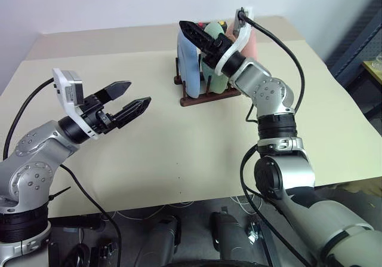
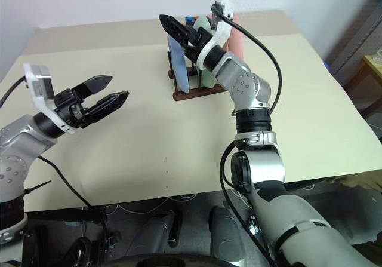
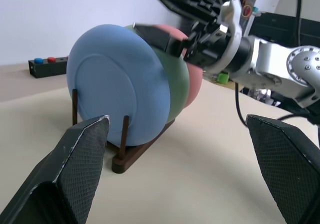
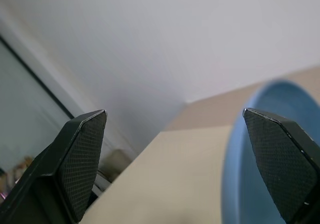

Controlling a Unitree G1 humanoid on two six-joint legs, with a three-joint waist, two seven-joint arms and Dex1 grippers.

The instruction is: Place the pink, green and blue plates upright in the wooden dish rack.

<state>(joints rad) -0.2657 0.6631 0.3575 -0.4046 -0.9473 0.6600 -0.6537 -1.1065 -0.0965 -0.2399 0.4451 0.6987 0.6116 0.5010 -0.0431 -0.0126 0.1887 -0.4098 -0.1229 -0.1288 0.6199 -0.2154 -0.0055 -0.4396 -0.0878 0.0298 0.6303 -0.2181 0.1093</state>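
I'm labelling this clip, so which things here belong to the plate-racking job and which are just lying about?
Job:
blue plate
green plate
pink plate
wooden dish rack
right gripper, open above the plates
left gripper, open

Lying about:
black box with coloured buttons

No writing, labels, brand marks or numbers can be read on anything here, whether plates, rack, button box or the robot's arms.
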